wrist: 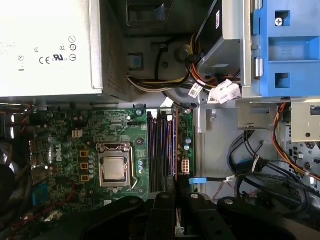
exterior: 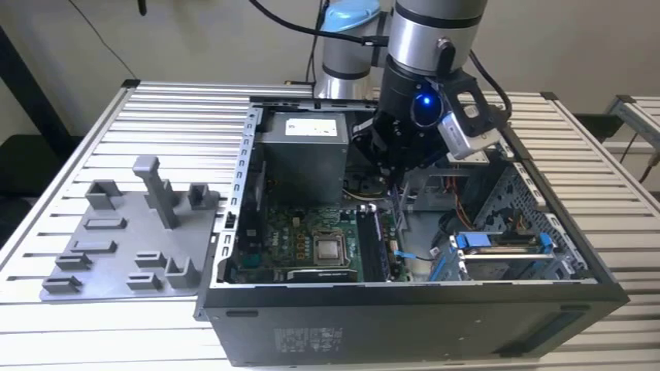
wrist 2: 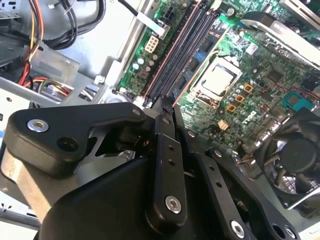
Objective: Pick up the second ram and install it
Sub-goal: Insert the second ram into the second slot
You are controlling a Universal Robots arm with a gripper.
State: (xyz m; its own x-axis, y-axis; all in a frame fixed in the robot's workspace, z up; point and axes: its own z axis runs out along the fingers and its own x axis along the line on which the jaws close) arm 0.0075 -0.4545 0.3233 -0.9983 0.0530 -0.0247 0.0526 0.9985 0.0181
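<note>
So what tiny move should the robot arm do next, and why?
Probably a slow, straight push down toward the long black memory slots on the green motherboard. In the second wrist view the black gripper sits right at one end of those slots, lined up with their length. I can't tell what it holds, so go gently.

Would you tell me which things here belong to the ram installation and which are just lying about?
For the job: gripper, close above the memory slots; motherboard.
Just lying about: grey tray with posts; power supply; blue drive bracket; loose cables.
</note>
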